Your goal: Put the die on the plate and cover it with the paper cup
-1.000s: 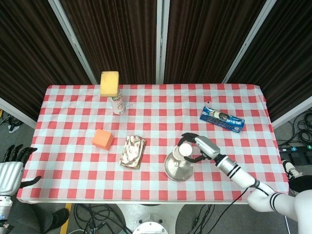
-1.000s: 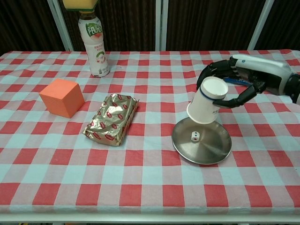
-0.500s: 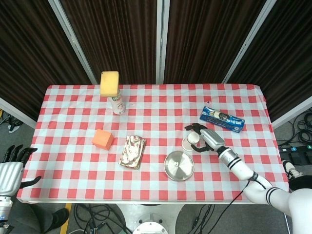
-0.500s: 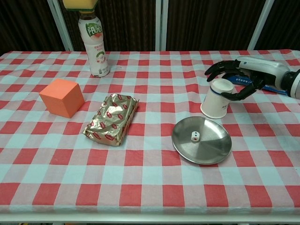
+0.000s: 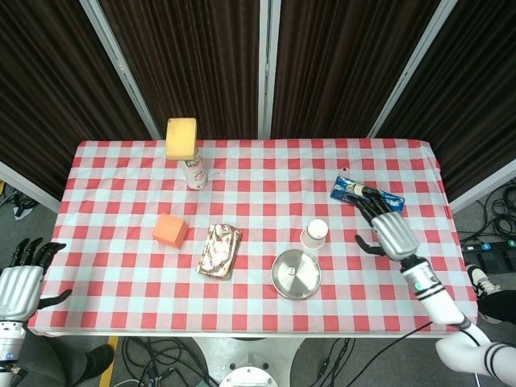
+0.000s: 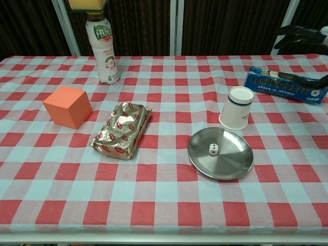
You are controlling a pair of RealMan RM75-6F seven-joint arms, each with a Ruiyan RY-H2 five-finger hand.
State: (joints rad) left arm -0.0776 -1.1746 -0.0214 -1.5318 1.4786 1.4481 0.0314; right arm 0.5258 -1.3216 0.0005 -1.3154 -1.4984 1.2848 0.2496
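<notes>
A small white die (image 6: 213,149) lies on the round metal plate (image 6: 233,160), also the plate (image 5: 300,282) in the head view. The white paper cup (image 6: 237,107) stands upside down, mouth down, on the cloth just behind the plate's right side; cup (image 5: 314,234). My right hand (image 5: 389,229) hovers to the right of the cup, apart from it, fingers spread and empty; its fingertips (image 6: 292,35) show at the chest view's top right. My left hand (image 5: 20,282) is off the table's left front corner, empty with fingers apart.
An orange cube (image 6: 67,106), a gold foil packet (image 6: 123,130), and a drink bottle (image 6: 105,51) topped by a yellow block (image 5: 181,138) occupy the left half. A blue biscuit pack (image 6: 285,84) lies at the right, behind my right hand.
My right hand set the cup down upside down behind the plate, let go of it and drew back to the right. The die stays on the plate.
</notes>
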